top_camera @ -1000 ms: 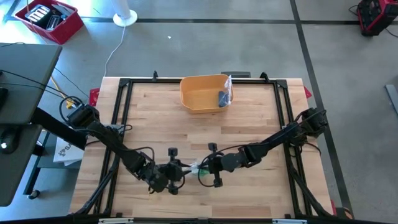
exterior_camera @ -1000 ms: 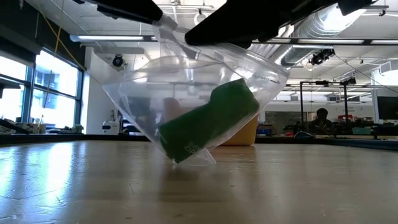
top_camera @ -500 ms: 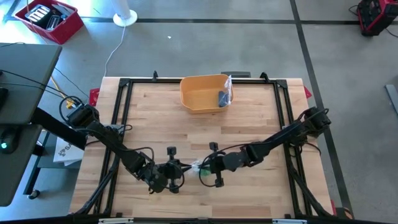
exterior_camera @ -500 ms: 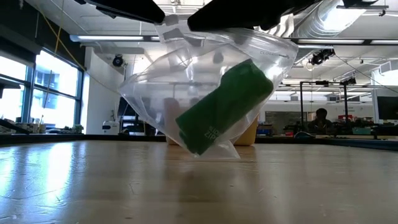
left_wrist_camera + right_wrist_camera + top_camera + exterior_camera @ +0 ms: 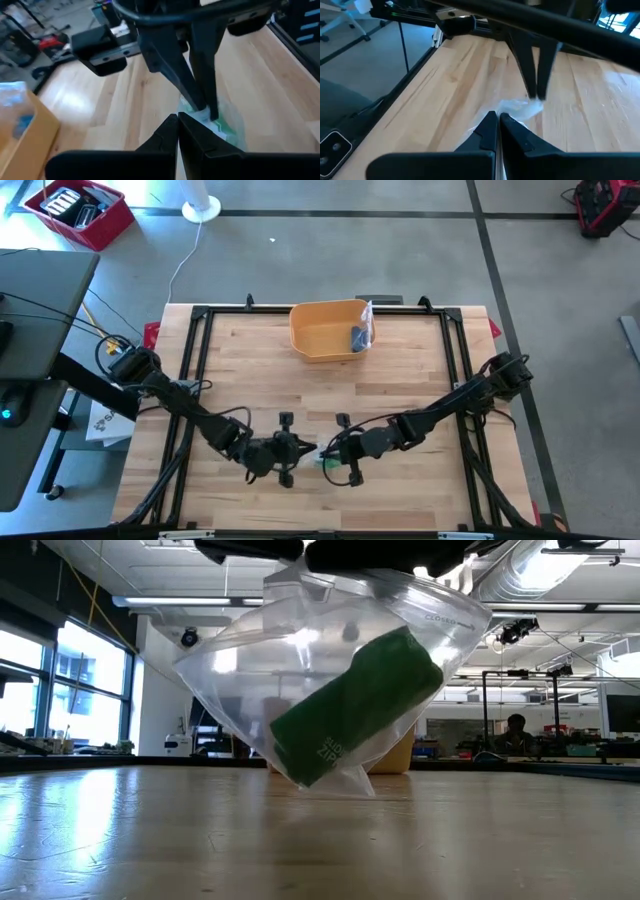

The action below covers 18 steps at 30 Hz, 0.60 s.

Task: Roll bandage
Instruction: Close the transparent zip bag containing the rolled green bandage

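At the near middle of the table [image 5: 400, 380], a green bandage roll [image 5: 355, 705] sits tilted inside a clear plastic bag [image 5: 250, 670], hanging just above the wood; whether the bag's lowest corner touches the top, can't tell. Bag is pinched at its upper edge from both sides. Left gripper [image 5: 298, 450] has its fingers together, clamped on the bag's top edge; right gripper [image 5: 330, 456] likewise pressed shut on the same edge, the two tips almost meeting over the bag. In the left wrist view the left fingers [image 5: 165, 135] are closed with bag film and green showing just beyond them, and the other arm's fingers come down onto the same spot. Right wrist view shows crumpled clear film right in front of its own closed tips.

Progress, my read: early. The roll is packaged, bag mouth looks closed or only just gripped, no bandage out, nothing unrolled or re-rolled. Left to do: open the bag, get the roll out, then the rolling itself.

Further back, an orange bin [image 5: 325, 330] at the far edge holds another small bagged item [image 5: 360, 335]. A person sits far off in the room behind, low view.
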### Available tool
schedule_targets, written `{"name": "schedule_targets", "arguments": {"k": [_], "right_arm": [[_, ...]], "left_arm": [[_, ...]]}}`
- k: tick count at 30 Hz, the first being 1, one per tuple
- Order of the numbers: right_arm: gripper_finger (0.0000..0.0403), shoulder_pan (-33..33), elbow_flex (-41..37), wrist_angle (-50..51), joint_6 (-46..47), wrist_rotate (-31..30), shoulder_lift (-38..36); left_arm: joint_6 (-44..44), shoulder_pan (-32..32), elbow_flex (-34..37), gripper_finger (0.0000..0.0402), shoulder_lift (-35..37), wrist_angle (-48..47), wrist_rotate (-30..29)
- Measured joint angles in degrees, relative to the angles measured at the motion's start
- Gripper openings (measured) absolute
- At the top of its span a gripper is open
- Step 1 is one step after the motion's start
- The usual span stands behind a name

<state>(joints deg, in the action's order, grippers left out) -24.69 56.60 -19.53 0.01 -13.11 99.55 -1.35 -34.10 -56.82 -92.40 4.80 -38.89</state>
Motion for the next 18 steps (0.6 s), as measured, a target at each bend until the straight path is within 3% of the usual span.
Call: {"name": "schedule_targets", "arguments": {"k": [7, 13, 18], "right_arm": [[0.0000, -0.28, 0.00, 0.33, 0.02, -0.55, 0.00], [0.0000, -0.13, 0.02, 0.72, 0.02, -0.80, 0.00], [0.0000, -0.07, 0.02, 0.72, 0.02, -0.50, 0.00]], "left_arm": [[-0.37, 0.04, -0.02, 0.0005, 3.57, -4.12, 4.61], [-6.41, -2.40, -0.02, 0.0024, 8.27, -10.37, 4.04], [-8.27, -2.92, -0.02, 0.0057, 6.98, -10.78, 1.79]]}}
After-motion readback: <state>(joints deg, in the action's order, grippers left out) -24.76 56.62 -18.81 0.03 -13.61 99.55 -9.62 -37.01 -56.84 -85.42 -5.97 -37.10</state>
